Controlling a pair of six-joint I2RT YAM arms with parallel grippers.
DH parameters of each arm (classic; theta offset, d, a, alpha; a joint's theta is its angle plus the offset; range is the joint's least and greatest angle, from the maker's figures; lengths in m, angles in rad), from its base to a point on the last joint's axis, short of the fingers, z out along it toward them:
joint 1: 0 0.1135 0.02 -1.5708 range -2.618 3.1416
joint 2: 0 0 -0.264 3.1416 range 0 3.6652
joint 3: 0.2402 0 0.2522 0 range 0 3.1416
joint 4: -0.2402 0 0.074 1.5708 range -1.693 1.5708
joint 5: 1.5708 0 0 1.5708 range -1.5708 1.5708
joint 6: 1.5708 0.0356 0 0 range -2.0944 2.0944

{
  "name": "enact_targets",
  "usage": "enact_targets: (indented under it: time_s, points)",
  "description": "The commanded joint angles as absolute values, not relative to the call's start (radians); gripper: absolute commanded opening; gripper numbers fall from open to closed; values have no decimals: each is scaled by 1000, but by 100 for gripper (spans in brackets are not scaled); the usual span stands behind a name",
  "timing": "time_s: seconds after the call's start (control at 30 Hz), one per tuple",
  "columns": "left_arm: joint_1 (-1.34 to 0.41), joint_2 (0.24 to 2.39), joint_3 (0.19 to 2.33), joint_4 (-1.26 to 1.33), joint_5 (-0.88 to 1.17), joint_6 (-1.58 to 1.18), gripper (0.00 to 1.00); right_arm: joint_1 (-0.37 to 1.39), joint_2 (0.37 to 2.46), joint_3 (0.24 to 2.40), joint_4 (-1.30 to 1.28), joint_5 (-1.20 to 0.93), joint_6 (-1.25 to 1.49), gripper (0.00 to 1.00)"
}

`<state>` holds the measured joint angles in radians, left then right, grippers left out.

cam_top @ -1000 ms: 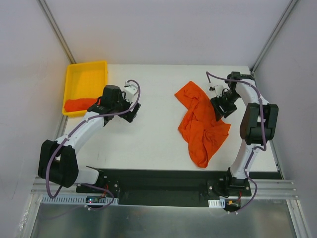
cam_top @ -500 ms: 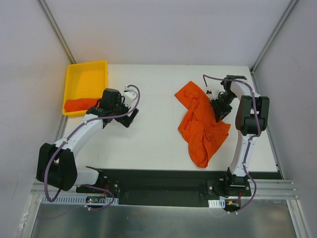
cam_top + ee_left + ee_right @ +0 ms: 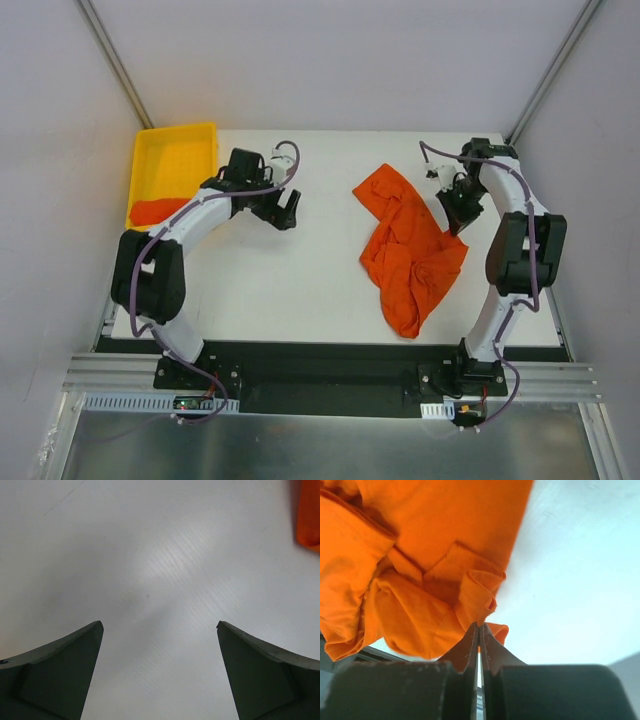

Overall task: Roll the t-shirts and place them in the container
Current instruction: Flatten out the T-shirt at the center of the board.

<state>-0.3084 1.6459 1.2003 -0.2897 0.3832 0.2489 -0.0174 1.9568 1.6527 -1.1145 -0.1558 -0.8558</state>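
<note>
T-shirt (image 3: 410,255) is lying crumpled, its long axis running down the frame; my right hand (image 3: 458,220) is pinching its right edge, my left hand (image 3: 287,211) hanging spread.

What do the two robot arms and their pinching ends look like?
Both the left arm and the right arm are slim white tubes joined by chunky black joints. A thin purple cable loops along each. The left gripper and the right gripper each end in two dark grey, wedge-shaped fingers that taper to points. No markings show.
</note>
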Motion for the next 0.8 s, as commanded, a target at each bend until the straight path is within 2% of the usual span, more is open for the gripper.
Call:
enact_targets:
  time_s: [0.0,0.13,0.23,0.37,0.77]
  points:
    - [-337,1776,1363,-285,626,68,99,-15,1771,1638,-1141,-65,-802,1]
    - [-391,1938,1527,-276,690,2,98,-21,1683,1592,-1121,24,-717,1]
    - [-428,2021,1619,-273,689,-32,98,-49,1674,1578,-1147,8,-687,1]
    - [-448,2112,1730,-273,667,-133,98,-107,1646,1571,-1144,-142,-623,1]
    - [-603,2313,1963,-305,647,-169,96,-179,1606,1522,-1115,-261,-528,1]
